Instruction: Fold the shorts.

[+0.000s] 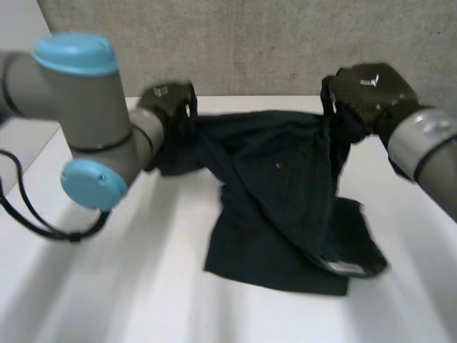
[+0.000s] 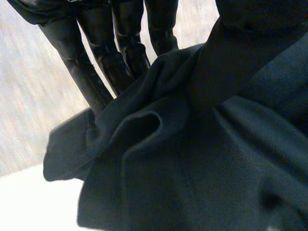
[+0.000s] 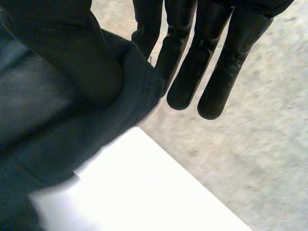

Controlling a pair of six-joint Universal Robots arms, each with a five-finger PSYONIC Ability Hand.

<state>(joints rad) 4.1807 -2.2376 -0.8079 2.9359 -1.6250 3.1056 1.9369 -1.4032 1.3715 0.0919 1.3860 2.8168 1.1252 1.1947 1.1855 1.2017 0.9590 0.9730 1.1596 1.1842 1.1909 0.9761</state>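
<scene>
Evidently you had the dark shorts (image 1: 278,214) held up by their far edge. The left hand (image 1: 170,107) pinched the far-left corner between straight fingers (image 2: 125,48) and thumb, and the right hand (image 1: 368,89) clamped the far-right corner under its thumb (image 3: 72,57), probably to stretch the cloth flat before folding it. The raised edge ran left to right across the far side of the white table (image 1: 143,286), while the rest sloped down toward you, its near-right part hanging loose above the tabletop.
</scene>
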